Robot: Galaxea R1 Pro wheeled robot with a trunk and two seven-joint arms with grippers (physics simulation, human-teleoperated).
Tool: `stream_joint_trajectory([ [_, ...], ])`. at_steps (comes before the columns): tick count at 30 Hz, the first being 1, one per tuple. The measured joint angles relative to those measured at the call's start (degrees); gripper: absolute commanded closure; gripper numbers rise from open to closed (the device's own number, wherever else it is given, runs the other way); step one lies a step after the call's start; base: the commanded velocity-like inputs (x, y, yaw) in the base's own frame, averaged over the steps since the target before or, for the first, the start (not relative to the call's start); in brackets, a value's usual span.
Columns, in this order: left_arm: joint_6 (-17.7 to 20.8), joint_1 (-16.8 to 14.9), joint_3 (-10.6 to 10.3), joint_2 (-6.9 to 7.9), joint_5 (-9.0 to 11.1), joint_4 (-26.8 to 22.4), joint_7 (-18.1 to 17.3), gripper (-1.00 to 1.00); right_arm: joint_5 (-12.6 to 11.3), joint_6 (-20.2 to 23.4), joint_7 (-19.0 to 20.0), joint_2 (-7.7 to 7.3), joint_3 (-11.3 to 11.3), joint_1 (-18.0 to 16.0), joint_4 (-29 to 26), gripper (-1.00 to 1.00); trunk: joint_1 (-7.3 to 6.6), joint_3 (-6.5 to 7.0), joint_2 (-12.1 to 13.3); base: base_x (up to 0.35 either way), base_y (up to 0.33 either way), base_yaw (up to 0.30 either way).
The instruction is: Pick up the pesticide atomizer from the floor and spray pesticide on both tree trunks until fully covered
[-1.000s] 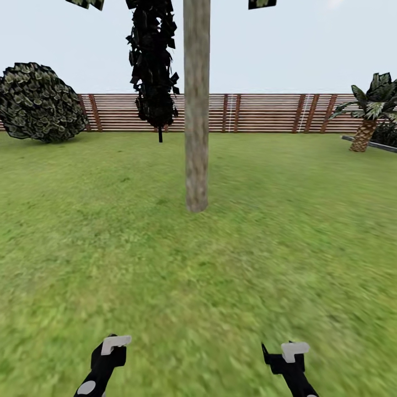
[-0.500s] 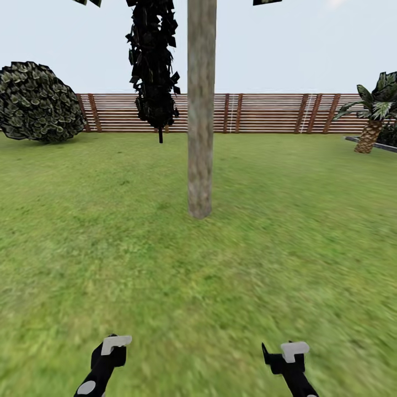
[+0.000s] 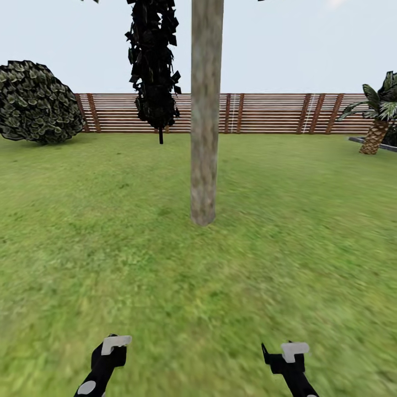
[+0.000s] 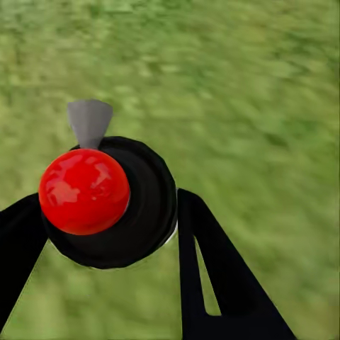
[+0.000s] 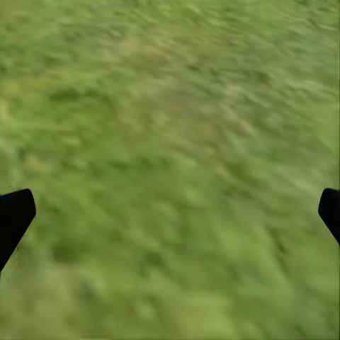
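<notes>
Pesticide atomizer (image 4: 106, 202) is clamped between the fingers of our left gripper (image 4: 106, 234), seen from above in the left wrist view as a round dark body with a shiny red cap and a grey nozzle poking out over the lawn (image 3: 110, 248). Our right gripper (image 5: 170, 212) has its fingers spread wide with only grass between them. Straight ahead one thick pale tree trunk (image 3: 205, 121) rises from the lawn, well apart from both grippers, with the slatted fence (image 3: 264, 113) behind it.

Tree trunk (image 3: 205, 138) rough mottled bark; fence (image 3: 264, 113) slatted wood; atomizer (image 4: 106, 202) glossy.
</notes>
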Motion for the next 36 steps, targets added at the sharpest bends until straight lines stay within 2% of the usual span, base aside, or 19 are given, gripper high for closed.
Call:
stream_joint_trajectory([
  [26, 0.0, 0.0, 0.0, 0.01, 0.0, 0.0, 0.0, 1.00, -0.1, 0.0, 0.1, 0.02, 0.0, 0.0, 0.0, -1.00, 0.00, 0.00, 0.0, 0.339, 0.061, -0.003],
  [36, -0.1, 0.0, 0.0, 0.00, 0.0, 0.0, 0.0, 1.00, -0.1, 0.0, 0.1, 0.03, 0.0, 0.0, 0.0, -1.00, 0.00, 0.00, 0.0, 0.338, 0.000, -0.253],
])
